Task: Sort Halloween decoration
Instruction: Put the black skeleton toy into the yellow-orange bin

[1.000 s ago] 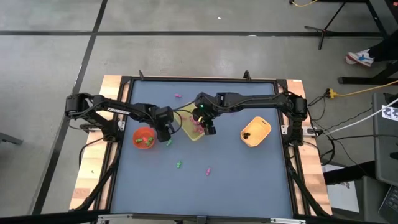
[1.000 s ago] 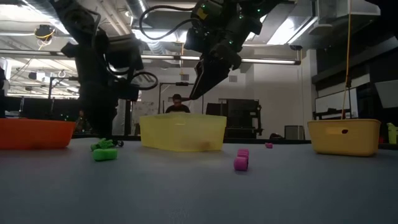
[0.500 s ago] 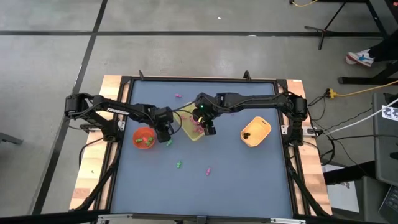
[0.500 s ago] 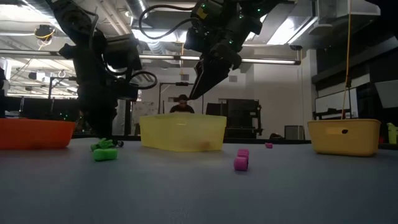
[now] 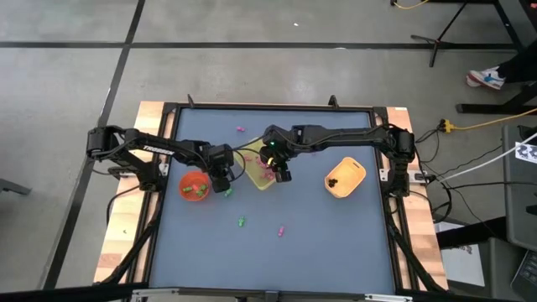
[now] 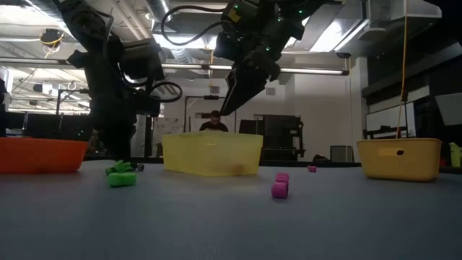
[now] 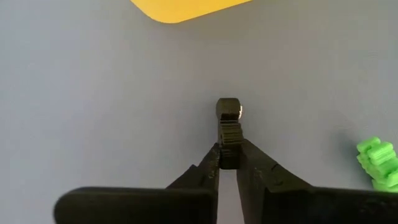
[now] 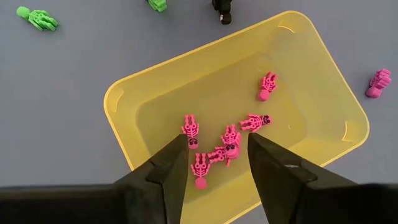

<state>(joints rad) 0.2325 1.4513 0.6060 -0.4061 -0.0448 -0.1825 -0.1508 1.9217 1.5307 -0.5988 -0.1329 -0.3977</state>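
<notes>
Saw the left arm reaching in from the left side of the table (image 5: 319, 243), bent at the elbow, with its wrist turned down. Found the left gripper (image 5: 225, 188) low at the table top, between the red bowl (image 5: 184, 177) and the yellow tray (image 5: 252, 175). Saw its two fingers (image 7: 208, 171) squeezed together on the black trinket (image 7: 228, 118). Held only the ribbed body end. Saw the round head end poking out past the tips. Lay long and thin, in one line with the fingers, head pointing straight away from the wrist. Spotted a green trinket (image 7: 375, 162) near it on the table, not touching.

Saw the right arm stretched across from the right side, hanging over the yellow tray. Found the right gripper (image 8: 217, 155) up above the tray, fingers spread apart, holding nothing. Counted a few pink trinkets (image 8: 225, 144) lying flat in the tray under it, pointing every which way.

Saw a loose pink trinket (image 8: 378, 82) just outside the tray and a loose green one (image 8: 37, 18) farther off. Saw dark bits inside the orange bowl (image 5: 357, 167), too small to tell apart.
</notes>
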